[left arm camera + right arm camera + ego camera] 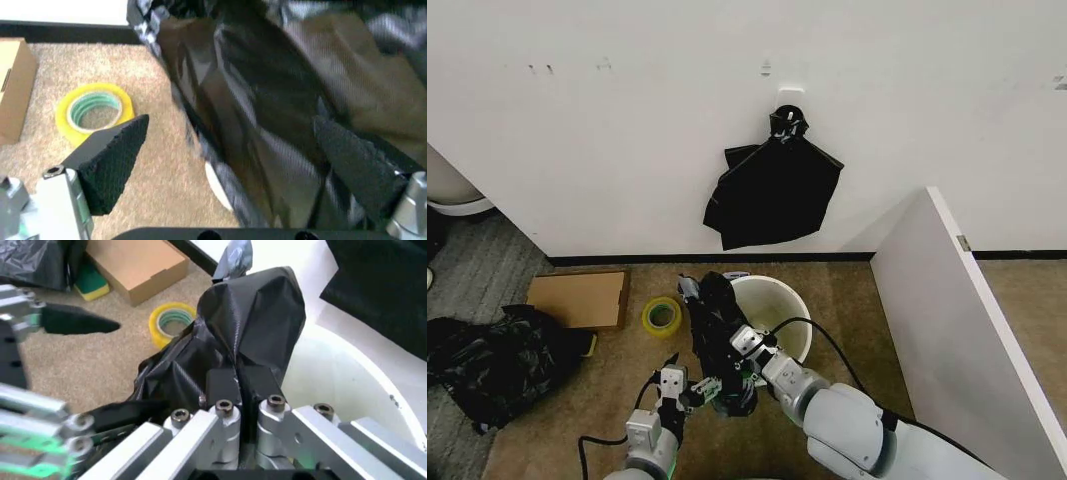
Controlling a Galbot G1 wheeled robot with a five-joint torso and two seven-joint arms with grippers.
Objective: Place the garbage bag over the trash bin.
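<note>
Hanging in a dark, wrinkly bunch at the low middle of the head view, the garbage bag [715,330] was held up just left of the trash bin [772,312], which sat on the carpet a bit below the middle. The bag's top stuck up beside the bin's left rim, and it did not go over the rim yet.

The right gripper [745,352] came in from the lower right and had the bag. In the right wrist view its two fingers [263,380] were pressed together on a fold of the black film, so it was pinching the bag.

The left gripper [697,385] sat low, left of the middle, right next to the bag's bottom part. In the left wrist view its dark pads [113,162] were spread wide, and the film lay between them, against one pad, but they were not squeezing it.

To do this step well, I think the left claw should close on a different bit of the bag's edge, not the same fold. Then both claws could pull apart to open the mouth wide and bring it over the white rim.

A yellow tape roll [662,316] lay left of the bin, and a brown box [577,299] lay farther left. Another black bag [772,190] hung on the wall above.
</note>
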